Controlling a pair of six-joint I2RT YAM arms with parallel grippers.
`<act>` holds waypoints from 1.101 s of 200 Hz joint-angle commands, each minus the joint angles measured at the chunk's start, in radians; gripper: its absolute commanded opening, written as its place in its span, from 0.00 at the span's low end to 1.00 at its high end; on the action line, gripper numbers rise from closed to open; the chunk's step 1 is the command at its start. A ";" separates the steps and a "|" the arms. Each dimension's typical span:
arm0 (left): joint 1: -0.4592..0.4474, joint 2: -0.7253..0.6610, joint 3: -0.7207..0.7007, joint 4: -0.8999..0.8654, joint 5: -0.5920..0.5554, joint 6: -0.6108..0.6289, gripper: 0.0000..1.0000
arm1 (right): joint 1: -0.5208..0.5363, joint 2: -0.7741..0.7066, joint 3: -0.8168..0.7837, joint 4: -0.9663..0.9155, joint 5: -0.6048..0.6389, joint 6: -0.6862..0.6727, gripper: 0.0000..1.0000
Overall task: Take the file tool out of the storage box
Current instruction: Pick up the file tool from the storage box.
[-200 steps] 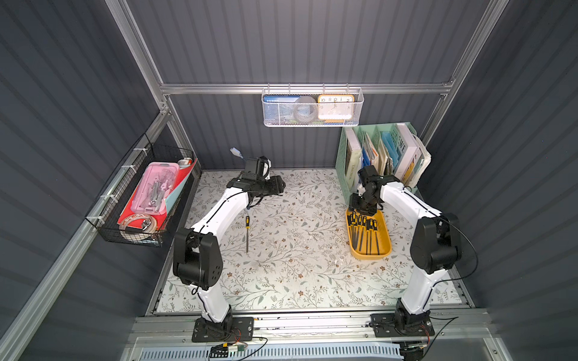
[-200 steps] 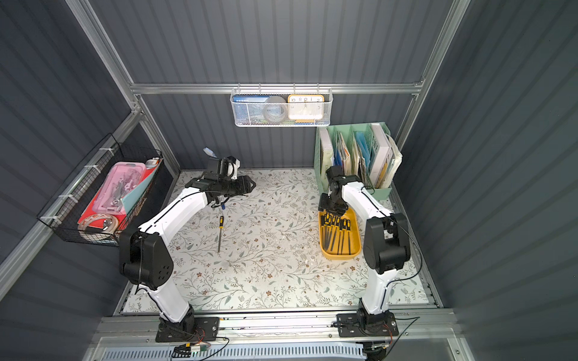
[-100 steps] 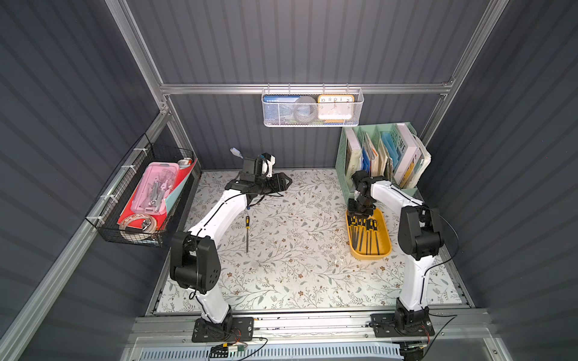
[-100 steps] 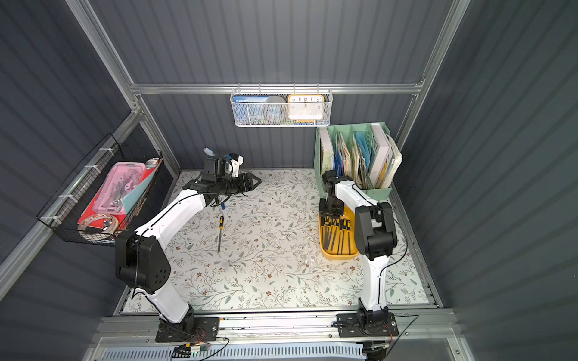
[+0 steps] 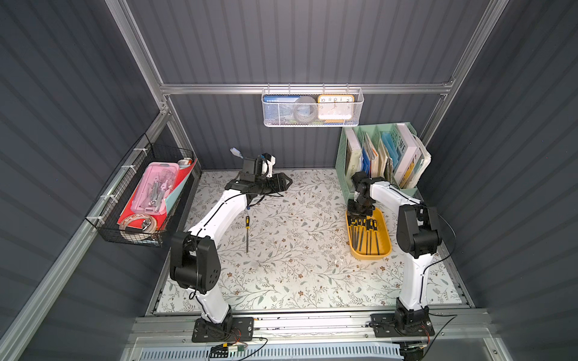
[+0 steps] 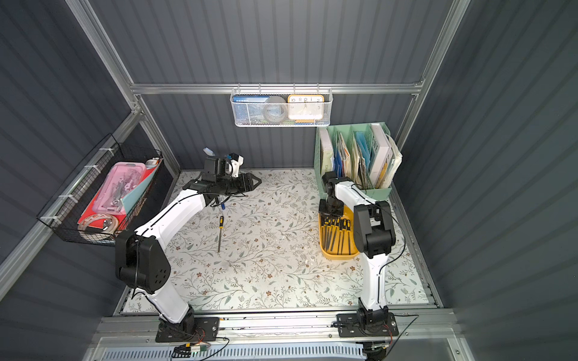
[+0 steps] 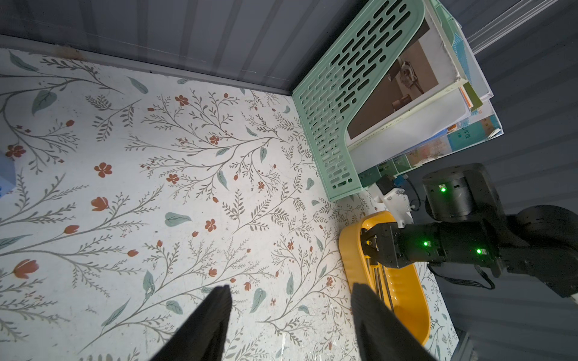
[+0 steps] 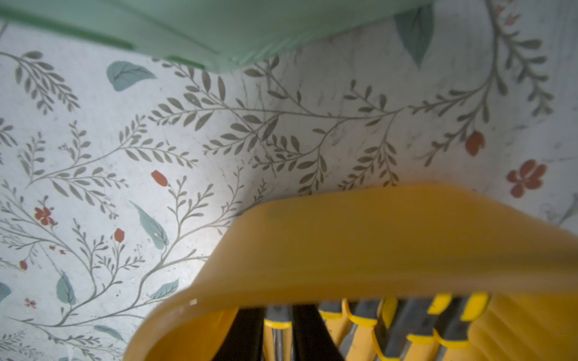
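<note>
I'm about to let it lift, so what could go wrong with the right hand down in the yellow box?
1. The right hand pinches one file handle with neighbouring handles packed right beside it; one might drag up too.
2. The long file could pivot in so short a grip and catch the rim of the storage box, shifting it.
3. The green organiser stands just behind the arm; pulling back could bump it.

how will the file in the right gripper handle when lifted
Likely stiff: the file has a straight metal shank. Held at the handle end by the right gripper, it may tip blade-down. Neighbours crowd the tray, so one might drag.
</note>
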 commanded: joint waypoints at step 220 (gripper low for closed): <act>-0.043 -0.014 -0.003 0.330 0.626 -0.054 0.67 | -0.077 -0.574 -0.341 0.646 -0.872 0.238 0.04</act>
